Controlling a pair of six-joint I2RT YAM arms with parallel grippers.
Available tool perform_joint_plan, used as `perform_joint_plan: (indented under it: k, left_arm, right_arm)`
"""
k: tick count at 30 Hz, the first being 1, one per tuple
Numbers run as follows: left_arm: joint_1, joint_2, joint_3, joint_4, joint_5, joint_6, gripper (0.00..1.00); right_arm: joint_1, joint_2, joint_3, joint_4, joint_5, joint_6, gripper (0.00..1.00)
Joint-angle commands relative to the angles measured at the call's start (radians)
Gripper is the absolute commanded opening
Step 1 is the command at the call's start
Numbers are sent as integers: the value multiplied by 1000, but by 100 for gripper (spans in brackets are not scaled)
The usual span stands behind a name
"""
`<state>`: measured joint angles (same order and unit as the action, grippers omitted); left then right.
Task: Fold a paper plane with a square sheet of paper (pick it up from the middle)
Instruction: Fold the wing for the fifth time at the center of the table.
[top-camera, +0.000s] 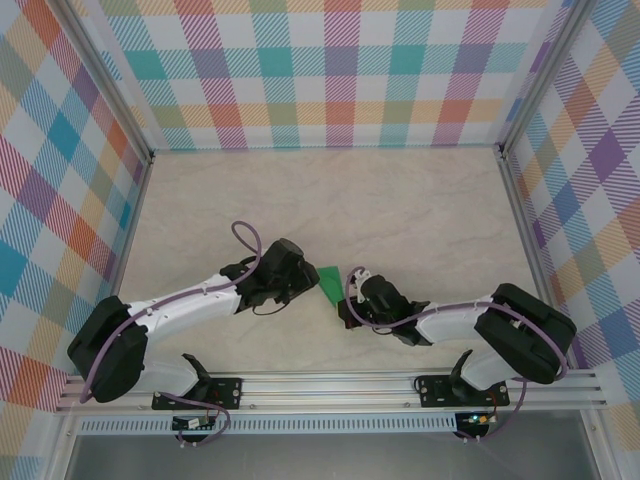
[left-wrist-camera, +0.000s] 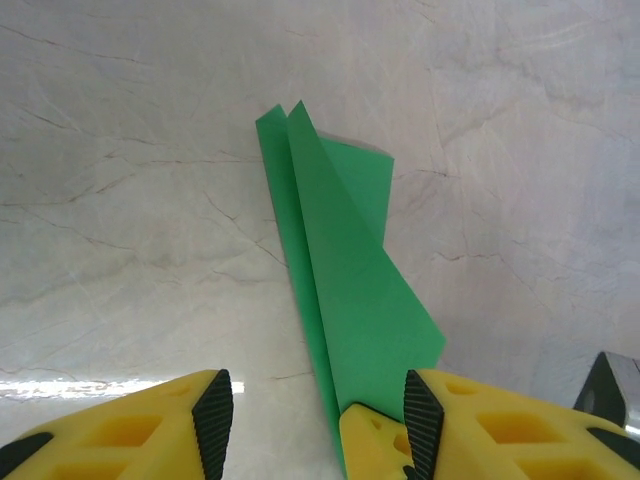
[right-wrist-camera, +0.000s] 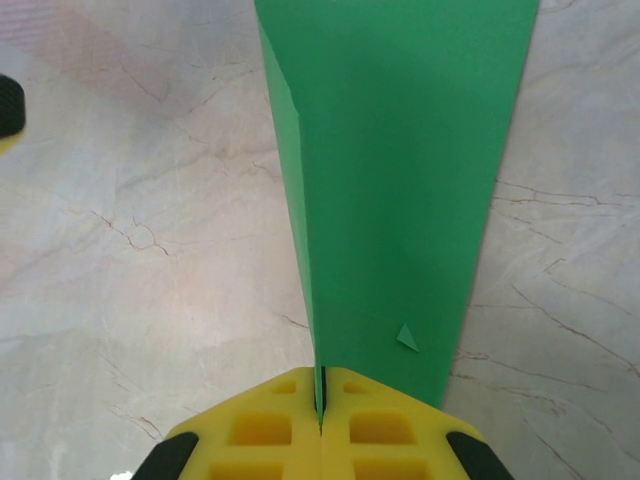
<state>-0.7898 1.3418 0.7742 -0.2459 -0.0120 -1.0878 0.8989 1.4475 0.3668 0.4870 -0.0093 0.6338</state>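
A: Left side?
B: My left end effector (left-wrist-camera: 318, 405) is apart, with the narrow bright green creased paper plane (left-wrist-camera: 345, 260) running in by its right pad, low over the pale marbled desk (left-wrist-camera: 120, 200).
A: Right?
B: My right end effector (right-wrist-camera: 322, 385) is clamped on the plane's other end, probably to anchor it for creasing.

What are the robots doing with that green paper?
Two robot arms are working on a paper plane. The green paper plane is already folded into a narrow, pointed, layered shape and sits between the arms above the pale table. The right end effector is shut on one end of it. The left end effector is open, fingers apart at the paper's other end, not pinching it.
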Motion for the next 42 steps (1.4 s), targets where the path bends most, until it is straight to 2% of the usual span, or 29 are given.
perform_joint_plan:
  k: [1, 5, 22, 30, 42]
  left_arm:
    - [14, 2, -29, 77, 31, -11, 50]
    - [12, 15, -54, 141, 63, -9, 49]
    - [8, 141, -77, 354, 200, 4, 41]
    - [-5, 204, -91, 471, 224, 6, 40]
    - [-19, 311, -78, 624, 239, 14, 42]
  right_arm:
    - [-46, 26, -18, 58, -147, 82, 0]
    - [-91, 44, -25, 83, -213, 111, 0]
    - [-153, 108, -40, 127, -297, 204, 0]
    - [-178, 120, -32, 136, -348, 254, 0]
    - [-186, 128, -34, 136, -357, 268, 0]
